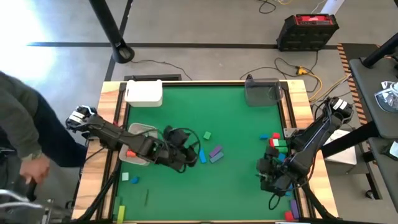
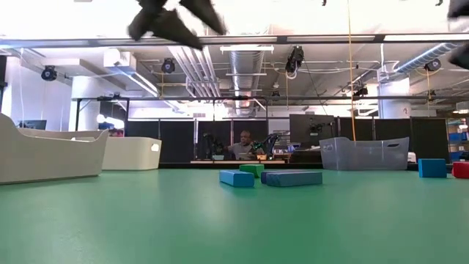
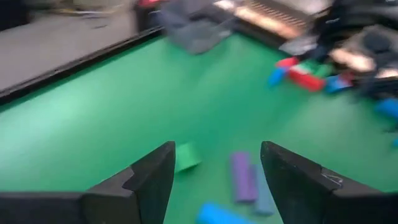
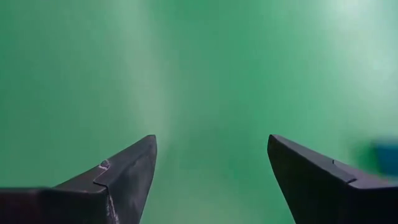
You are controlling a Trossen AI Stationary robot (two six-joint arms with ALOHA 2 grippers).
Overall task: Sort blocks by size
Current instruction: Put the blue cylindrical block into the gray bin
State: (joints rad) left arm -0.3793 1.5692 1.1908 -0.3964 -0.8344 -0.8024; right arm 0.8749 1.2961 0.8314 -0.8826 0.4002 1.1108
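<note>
Blocks (image 1: 215, 152): loose cluster mid-counter, more at the right edge and near left corner.
Left gripper (image 3: 214, 180): jaws apart, above the green cube (image 3: 186, 157) and purple bar (image 3: 242, 177).
Right gripper (image 4: 211, 180): jaws apart over bare counter (image 4: 205, 68).
Risk: close-packed blocks; a descent could nudge neighbours or pinch two.

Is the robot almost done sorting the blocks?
Not nearly. A red block lies in the clear tray at the left. The left end effector is open, empty, above a purple block. The right end effector is open too. Many blocks lie loose near the right edge.
</note>
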